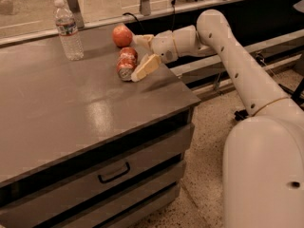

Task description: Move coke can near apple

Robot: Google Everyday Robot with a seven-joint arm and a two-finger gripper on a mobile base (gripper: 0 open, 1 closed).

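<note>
**Coke can lying on its side right at the open fingers, apple just behind**

Starting far left, we've got a clear plastic water bottle (68,30) standing upright with a white cap and a paper label. We can't tell how full it is. It stands well apart from everything else on the smooth, slightly shiny grey-brown table (71,108).

Moving right, the apple (122,35) is round and glossy red-orange, sitting near the far edge. Just in front of it the coke can (127,63) lies on its side, an orange-red cylinder with white lettering and its silver end facing us. The can and apple are really close, with only a small gap between them.

The gripper (137,56) comes in from the right with its jaws spread wide, not clamping anything. The can sits at their mouth: the near cream-coloured finger (147,66) looks like it's touching the can's right side, while the far finger (143,39) points toward the apple.

Further right is the smooth white arm (237,65). Below the tabletop the drawer with the dark handle (114,172) is closed, so its contents are hidden.
</note>
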